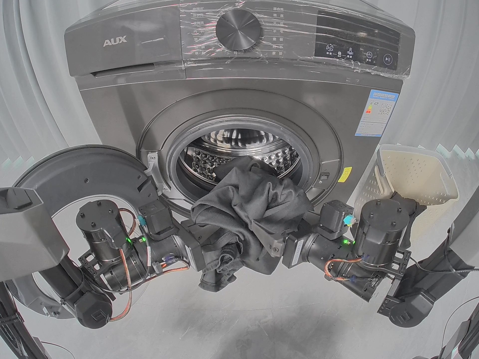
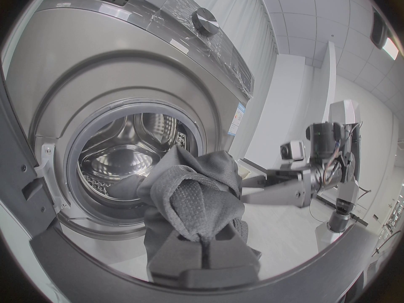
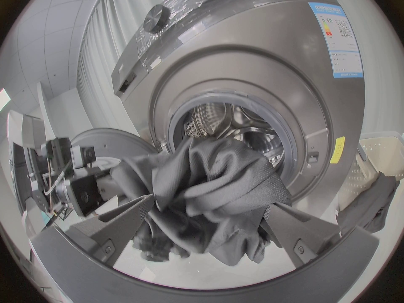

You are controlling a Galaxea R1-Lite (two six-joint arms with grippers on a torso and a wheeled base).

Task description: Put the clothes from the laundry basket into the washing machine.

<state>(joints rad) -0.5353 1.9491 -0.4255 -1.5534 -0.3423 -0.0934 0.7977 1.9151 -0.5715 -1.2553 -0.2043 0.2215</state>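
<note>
A dark grey garment (image 1: 249, 200) hangs bunched in front of the washing machine's open drum (image 1: 239, 150), its top edge lying over the door rim. My left gripper (image 2: 203, 249) is shut on a fold of the garment (image 2: 198, 194) from below left. My right gripper (image 3: 206, 215) stands open at the right side, its fingers (image 3: 126, 219) spread wide with the garment (image 3: 210, 182) bulging between them. The cream laundry basket (image 1: 414, 175) stands tilted to the right of the machine, with another dark garment (image 3: 370, 203) draped over its front edge.
The machine's round door (image 1: 80, 175) is swung fully open to the left, close beside my left arm. The machine's grey front panel (image 1: 349, 125) rises right behind the garment. Pale floor (image 1: 279, 315) lies below both arms.
</note>
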